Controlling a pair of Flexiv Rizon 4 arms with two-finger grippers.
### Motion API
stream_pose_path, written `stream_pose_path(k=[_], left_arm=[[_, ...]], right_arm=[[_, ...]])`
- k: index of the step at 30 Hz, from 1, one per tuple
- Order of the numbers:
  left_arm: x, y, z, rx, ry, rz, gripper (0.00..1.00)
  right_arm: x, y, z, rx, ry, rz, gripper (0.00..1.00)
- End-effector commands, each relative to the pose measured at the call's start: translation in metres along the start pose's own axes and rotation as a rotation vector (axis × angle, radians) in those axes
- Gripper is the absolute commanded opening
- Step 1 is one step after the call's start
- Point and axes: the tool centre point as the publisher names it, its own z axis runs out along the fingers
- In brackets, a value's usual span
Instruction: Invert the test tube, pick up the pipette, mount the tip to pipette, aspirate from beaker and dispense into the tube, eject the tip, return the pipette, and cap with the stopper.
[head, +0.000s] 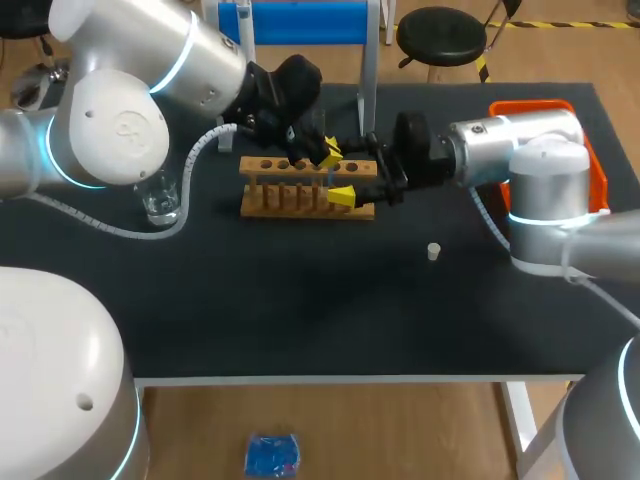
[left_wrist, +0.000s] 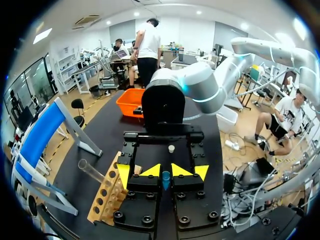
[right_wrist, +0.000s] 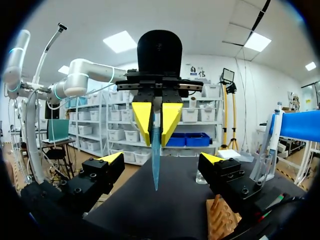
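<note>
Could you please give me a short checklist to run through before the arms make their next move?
1. Grip: left pincer shut on blue tip, ok.
2. Alignment: blue tip hangs point down, ok.
3. Receiver: right pincer open, not touching the tip, ok.
4. A pipette in right pincer: not ok, it holds nothing.
5. The test tube seated in rack: ok, though leaning.
6. The stopper lying free, apart from rack: ok.
</note>
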Motion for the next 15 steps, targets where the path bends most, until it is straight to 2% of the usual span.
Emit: stream_pose_path(k=[1, 11, 15], left_arm=[[-0.0005, -0.0008, -0.0004, -0.005, 0.001, -0.001, 0.0], [-0.0005, -0.0008, -0.0004, -0.005, 0.001, -0.001, 0.0], [-0.0005, -0.0008, -0.0004, -0.005, 0.001, -0.001, 0.0]], right_arm=[[-0.0023, -0.0011, 0.0003, -0.008, 0.003, -0.001, 1.0], [-0.0021, 0.0028, 0.002, 0.001, 0.005, 0.003, 1.0], [-0.001, 0.0044, 0.0035, 0.005, 0.005, 0.011, 0.88]])
